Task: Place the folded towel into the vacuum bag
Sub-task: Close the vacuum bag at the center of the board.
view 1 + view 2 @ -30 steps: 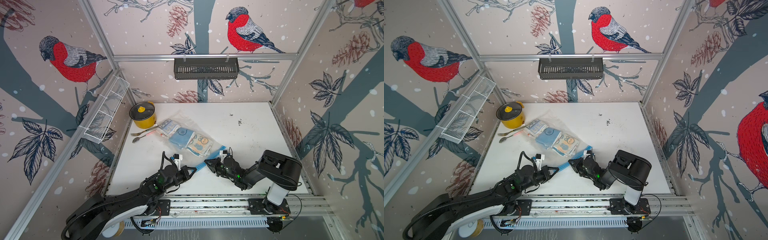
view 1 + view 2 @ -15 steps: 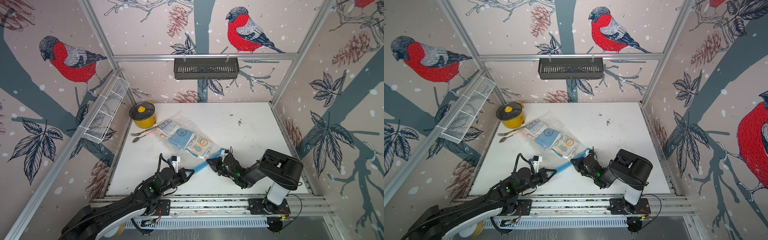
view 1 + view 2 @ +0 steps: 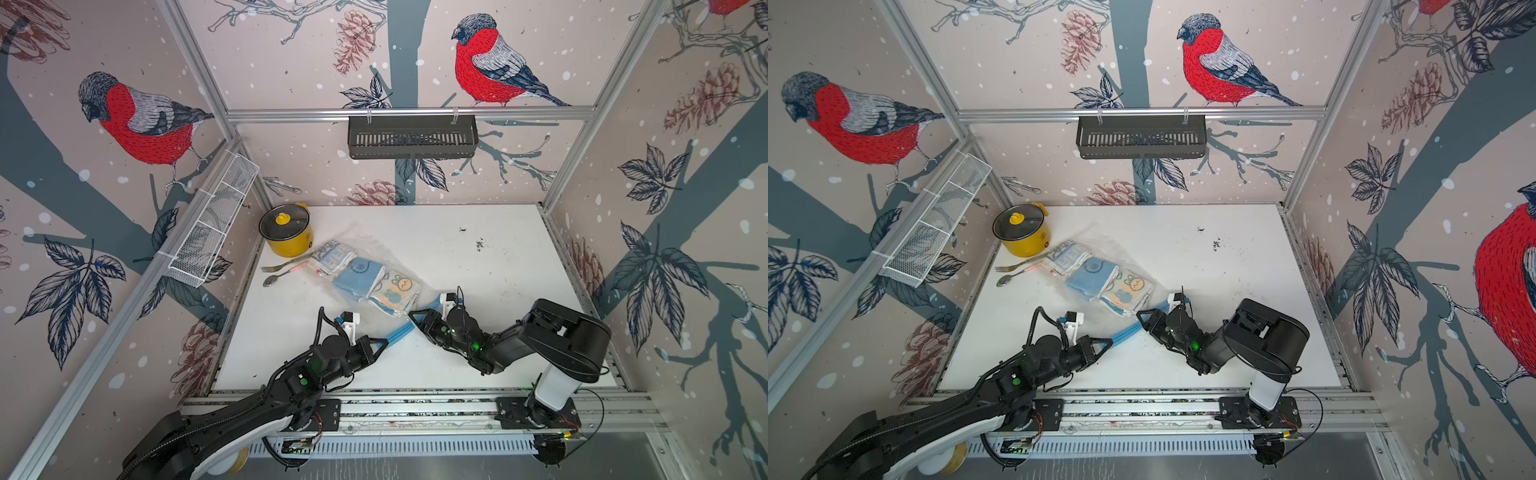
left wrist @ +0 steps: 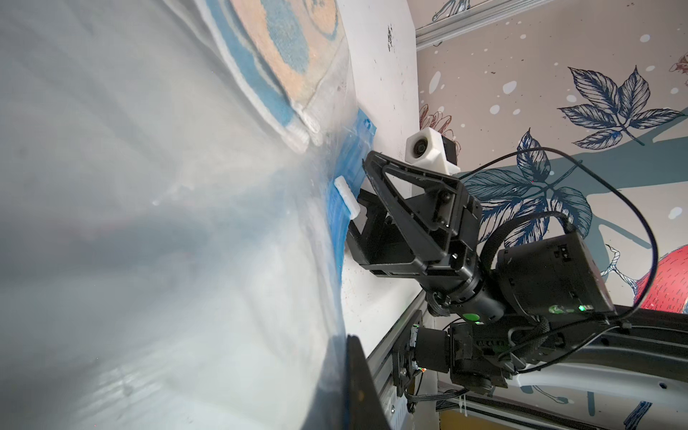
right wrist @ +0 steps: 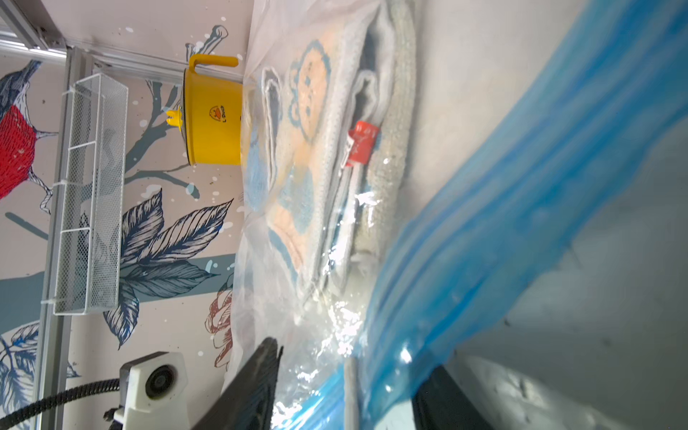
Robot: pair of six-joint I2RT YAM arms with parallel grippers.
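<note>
- Here the left gripper (image 3: 385,341) has its fingers pressed fully together. They pinch the left end of the blue zip strip (image 3: 401,332) of the vacuum bag (image 3: 368,243).
- The right gripper (image 3: 415,321) is near the middle of this strip, with its fingers clearly apart. In the right wrist view a dark finger (image 5: 260,379) stands on each side, and the strip passes loose between them.
- In the left wrist view a small white clip (image 4: 347,197) sits on the strip, just in front of the right gripper's parted jaws.
- Between the two grippers the strip runs in an almost straight line, in both top views.
- The folded towel (image 3: 397,291), peach with a bunny print, lies inside the bag, just behind the strip.
- Deeper in the bag a blue towel (image 3: 357,276) lies next to it. A patterned towel (image 3: 332,257) lies after that, at the far end.
- The bag lies diagonally on the white table (image 3: 478,282), with its far end near the yellow pot (image 3: 289,232).
- A fork (image 3: 286,264) and a spoon (image 3: 276,277) lie beside the pot, close to the far corner of the bag.
- A black basket (image 3: 411,137) hangs on the back rail, and a white wire basket (image 3: 214,224) hangs on the left wall.
</note>
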